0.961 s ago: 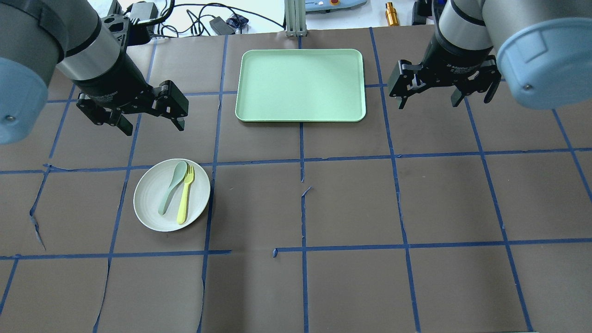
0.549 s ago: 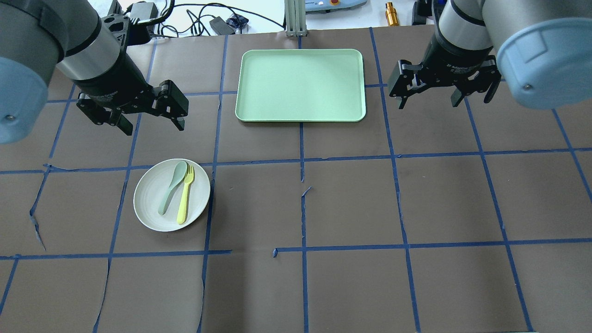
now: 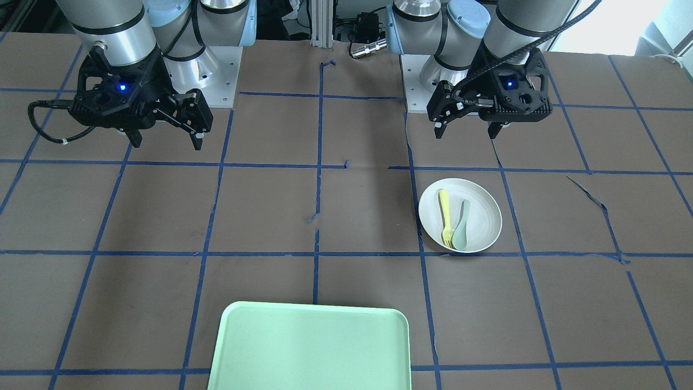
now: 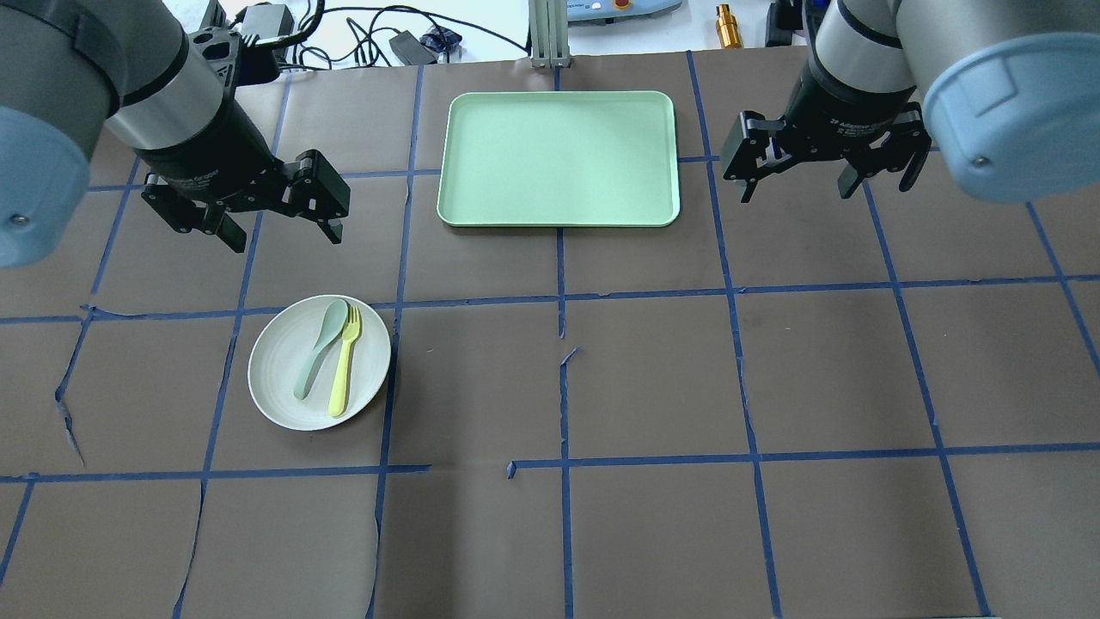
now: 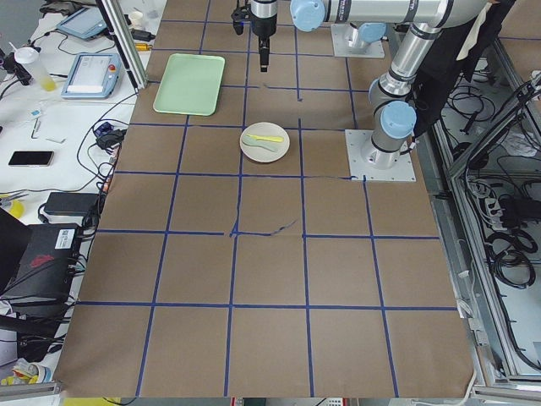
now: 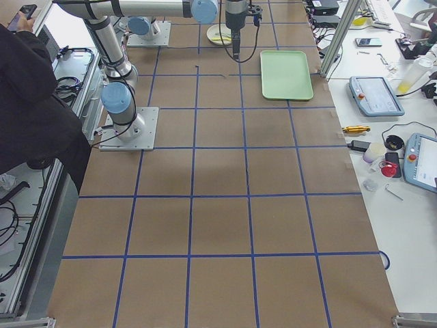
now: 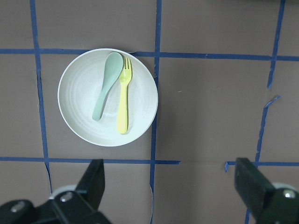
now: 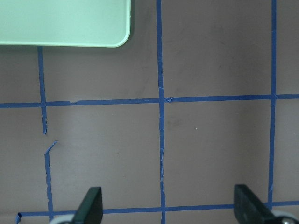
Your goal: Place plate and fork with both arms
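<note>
The white plate (image 4: 279,383) lies on the brown table at the left, and also shows in the front view (image 3: 482,216) and the left wrist view (image 7: 79,102). The pale yellow fork (image 4: 345,361) lies in it, tines away from the robot, beside a grey-green spoon (image 4: 318,348). The fork also shows in the left wrist view (image 7: 123,100). My left gripper (image 4: 284,234) hangs open and empty above the table. My right gripper (image 4: 795,191) hangs open and empty at the right, beside the tray.
The pale green tray (image 4: 559,159) lies empty at the far middle of the table; its corner shows in the right wrist view (image 8: 70,23). Blue tape lines grid the brown paper. Cables and devices lie beyond the far edge (image 4: 404,39).
</note>
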